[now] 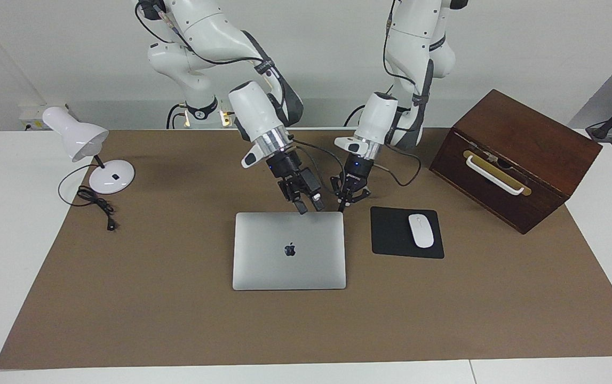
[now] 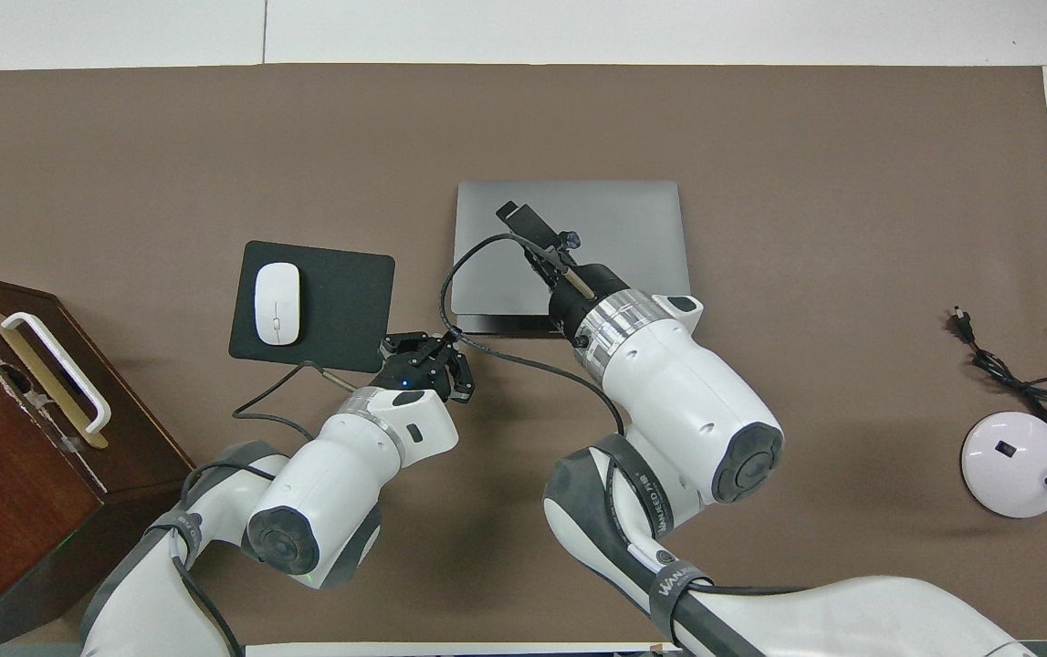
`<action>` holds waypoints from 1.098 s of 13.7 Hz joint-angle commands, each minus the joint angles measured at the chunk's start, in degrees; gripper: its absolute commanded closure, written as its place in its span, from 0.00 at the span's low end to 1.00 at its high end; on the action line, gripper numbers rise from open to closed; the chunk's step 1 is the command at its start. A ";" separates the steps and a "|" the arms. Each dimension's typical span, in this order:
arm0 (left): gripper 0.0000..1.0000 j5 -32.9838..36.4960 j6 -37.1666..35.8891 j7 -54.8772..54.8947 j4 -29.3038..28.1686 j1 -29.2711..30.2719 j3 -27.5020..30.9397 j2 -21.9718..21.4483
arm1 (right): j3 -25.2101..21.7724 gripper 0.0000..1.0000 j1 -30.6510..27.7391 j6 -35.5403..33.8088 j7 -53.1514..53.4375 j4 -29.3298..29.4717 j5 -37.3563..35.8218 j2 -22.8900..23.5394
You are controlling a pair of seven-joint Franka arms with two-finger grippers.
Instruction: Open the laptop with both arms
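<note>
The silver-grey laptop (image 1: 289,250) lies closed in the middle of the brown mat, apple logo up; it also shows in the overhead view (image 2: 633,237). My right gripper (image 1: 308,205) is open, with its fingertips well above the laptop's edge nearer to the robots; it covers part of the lid in the overhead view (image 2: 528,228). My left gripper (image 1: 349,200) is open and low at the laptop's corner nearer to the robots, toward the left arm's end (image 2: 427,351). The right gripper does not touch the laptop; I cannot tell whether the left one does.
A black mouse pad (image 1: 391,234) with a white mouse (image 1: 421,230) lies beside the laptop toward the left arm's end. A dark wooden box (image 1: 514,154) with a white handle stands past it. A white desk lamp (image 1: 79,138) and its cable (image 1: 95,202) sit at the right arm's end.
</note>
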 commanded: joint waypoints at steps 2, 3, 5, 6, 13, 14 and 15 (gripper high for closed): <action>1.00 0.58 0.99 0.50 2.80 -0.88 0.95 3.13 | 0.18 0.01 1.56 1.19 2.99 -2.24 1.25 -1.23; 1.00 0.58 0.99 0.50 3.41 -0.88 0.95 3.66 | 0.18 0.01 1.65 1.19 3.51 -2.58 1.25 -1.31; 1.00 0.58 0.99 0.50 4.82 -0.88 0.95 5.15 | 0.18 0.01 2.61 1.19 4.31 -3.46 1.34 -1.32; 1.00 0.58 0.99 0.50 5.17 -0.80 0.95 5.33 | 0.18 0.01 2.61 1.11 4.40 -4.25 1.51 -1.40; 1.00 0.84 0.99 0.42 6.93 -0.18 1.04 7.44 | 0.09 0.00 2.35 0.84 3.96 -11.46 1.51 -4.83; 1.00 0.84 0.99 0.42 7.19 -0.09 0.95 7.53 | 0.18 0.00 2.35 0.84 3.87 -12.34 1.60 -5.09; 1.00 0.93 0.99 0.42 7.37 -0.09 1.04 7.79 | 0.18 0.00 2.35 1.02 3.26 -13.21 1.51 -5.27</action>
